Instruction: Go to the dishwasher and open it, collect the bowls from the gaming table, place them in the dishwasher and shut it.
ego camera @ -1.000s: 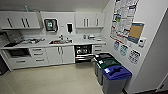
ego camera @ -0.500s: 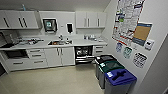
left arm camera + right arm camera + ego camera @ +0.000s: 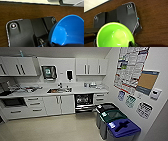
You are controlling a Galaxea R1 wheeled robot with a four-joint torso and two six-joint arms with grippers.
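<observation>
— Under the worktop (image 3: 82, 91), the dishwasher (image 3: 84, 102) looks open, I think.
— Bowls?
— Blue bowl (image 3: 70, 31) clamped in the left tool (image 3: 55, 44), green bowl (image 3: 115, 35) in the right tool (image 3: 132, 44).

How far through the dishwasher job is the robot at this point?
Done: the dishwasher under the counter stands open, its dark racked interior showing. In hand: a blue bowl shows close up in the left wrist view and a light green bowl in the right wrist view, so two bowls appear collected. Left: both bowls are not yet in the racks, and the door is not yet closed.
</observation>
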